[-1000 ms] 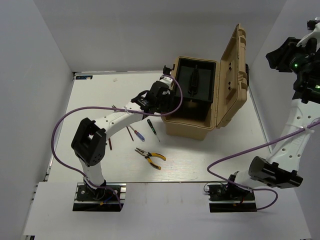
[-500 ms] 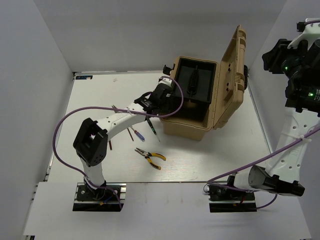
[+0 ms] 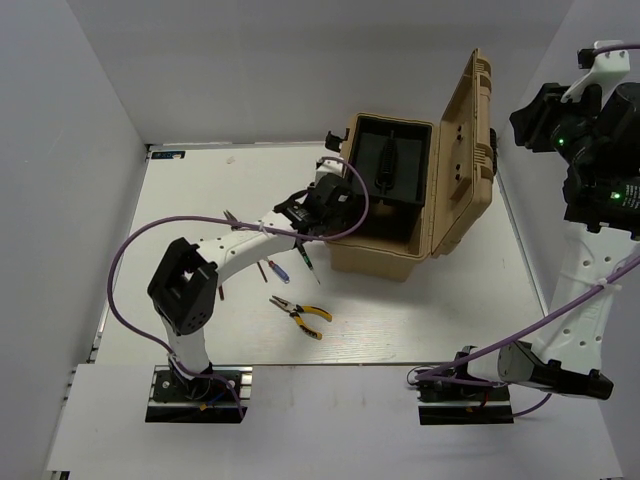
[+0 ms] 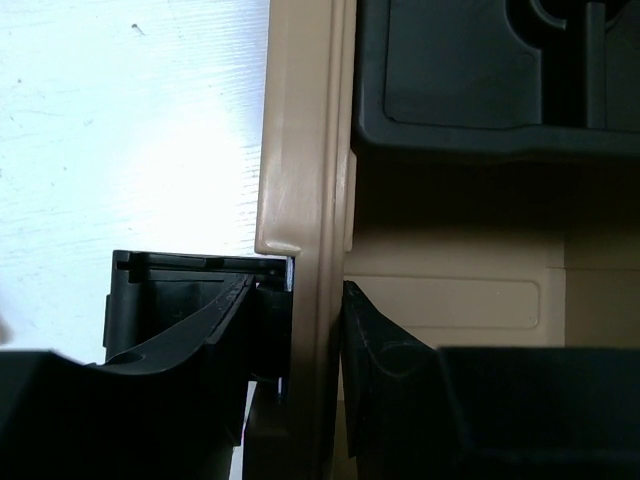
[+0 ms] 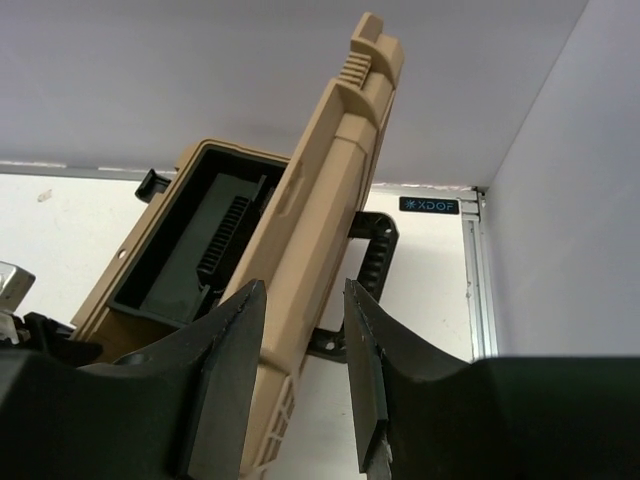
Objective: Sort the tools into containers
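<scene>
- Tools lie on the desk at 8 o'clock from the open tan toolbox: yellow-handled pliers, blue/red screwdriver, green/black screwdriver
- Left end effector straddles the toolbox's 9 o'clock wall, its fingers closed against both faces
- Right end effector hangs high at 3 o'clock of the lid, jaws parted, holding nothing
</scene>
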You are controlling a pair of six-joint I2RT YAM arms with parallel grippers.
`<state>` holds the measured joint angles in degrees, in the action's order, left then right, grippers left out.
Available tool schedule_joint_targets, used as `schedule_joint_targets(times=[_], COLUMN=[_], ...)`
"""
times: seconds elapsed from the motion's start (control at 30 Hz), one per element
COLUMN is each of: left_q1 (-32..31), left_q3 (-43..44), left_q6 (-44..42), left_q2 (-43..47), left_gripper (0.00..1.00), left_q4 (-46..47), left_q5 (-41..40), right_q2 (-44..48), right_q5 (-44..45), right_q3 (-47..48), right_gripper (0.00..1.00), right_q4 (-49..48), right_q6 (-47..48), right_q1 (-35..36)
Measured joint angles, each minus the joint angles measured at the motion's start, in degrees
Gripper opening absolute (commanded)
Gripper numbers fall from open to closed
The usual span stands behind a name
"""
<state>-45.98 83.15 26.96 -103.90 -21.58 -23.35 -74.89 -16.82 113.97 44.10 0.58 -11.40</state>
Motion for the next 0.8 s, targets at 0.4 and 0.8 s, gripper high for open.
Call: schedule_joint_targets(times=[0.4, 0.8], left_q1=[-4.1, -6.1], left_q3=[-4.5, -5.5], left_q6=[5.6, 8.4], left_q2=[2.0, 2.5], left_gripper=[0.19, 0.36], left_q4=[4.1, 4.0], left_q5=[-5.9, -8.7], right_q2=[1.4, 3.0], right_q5=[0.0, -1.4], right_q3=[-2.4, -3.3], right_gripper=[0.43, 0.43], right_q4=[0.9, 1.2], right_q6=[0.3, 1.3], right_q1=[2.2, 3.8])
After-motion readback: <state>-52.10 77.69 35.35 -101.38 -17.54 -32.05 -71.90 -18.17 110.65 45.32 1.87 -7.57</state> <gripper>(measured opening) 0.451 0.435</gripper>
